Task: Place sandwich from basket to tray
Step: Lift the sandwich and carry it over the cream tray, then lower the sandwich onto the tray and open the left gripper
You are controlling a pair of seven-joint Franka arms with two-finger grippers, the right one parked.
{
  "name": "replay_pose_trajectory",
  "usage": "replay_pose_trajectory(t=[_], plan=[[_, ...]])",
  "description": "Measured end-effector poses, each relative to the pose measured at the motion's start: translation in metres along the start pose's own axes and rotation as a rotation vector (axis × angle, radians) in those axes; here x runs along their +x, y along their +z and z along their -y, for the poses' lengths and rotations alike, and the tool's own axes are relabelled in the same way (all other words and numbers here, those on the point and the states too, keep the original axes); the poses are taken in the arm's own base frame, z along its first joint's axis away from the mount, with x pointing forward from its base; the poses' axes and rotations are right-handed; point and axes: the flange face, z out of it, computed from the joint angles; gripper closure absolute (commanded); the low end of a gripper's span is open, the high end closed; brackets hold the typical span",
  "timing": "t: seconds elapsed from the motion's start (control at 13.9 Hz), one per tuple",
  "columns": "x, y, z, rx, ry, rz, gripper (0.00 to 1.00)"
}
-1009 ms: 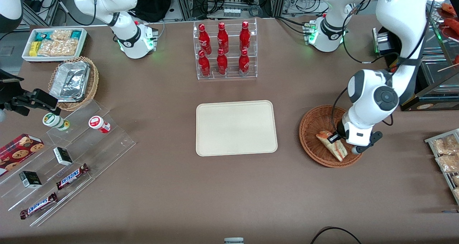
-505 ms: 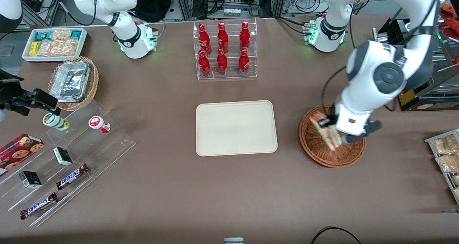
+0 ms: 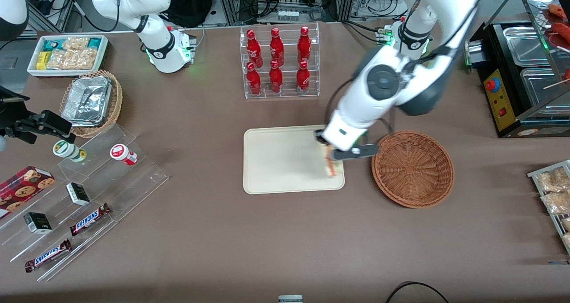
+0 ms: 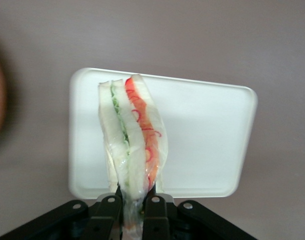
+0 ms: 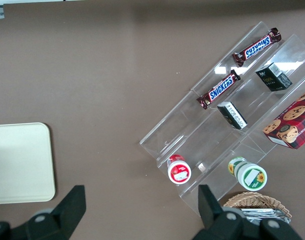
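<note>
We see the left arm's gripper [image 3: 333, 154] clamped on the sandwich [image 3: 331, 164], holding it in the air above the edge of the cream tray [image 3: 285, 160] that lies nearest the woven basket [image 3: 413, 168]. In the wrist view, the fingers [image 4: 153, 210] pinch the wedge's [image 4: 134, 135] narrow end, its red and green filling edge-on above the tray [image 4: 207, 135]. The basket sits just beside the tray.

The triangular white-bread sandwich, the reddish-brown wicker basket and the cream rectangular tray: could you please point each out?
Triangular white-bread sandwich [image 4: 135, 137], left wrist view, cut edge, held by the gripper [image 4: 135, 207].
Reddish-brown wicker basket [image 3: 413, 167], front view, woven floor.
Cream rectangular tray [image 3: 280, 160], front view, bare middle.
</note>
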Motion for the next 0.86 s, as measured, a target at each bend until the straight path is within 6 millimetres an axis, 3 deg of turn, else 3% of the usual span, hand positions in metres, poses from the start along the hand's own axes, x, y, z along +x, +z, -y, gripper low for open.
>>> replay_pose_trajectory(t=[0.14, 0.43, 0.86], plan=[[-0.007, 0.032, -0.020, -0.040, 0.026, -0.002, 0.85], [-0.010, 0.087, -0.032, -0.087, 0.036, 0.007, 0.85], [-0.032, 0.140, -0.031, -0.070, 0.110, -0.013, 0.85]])
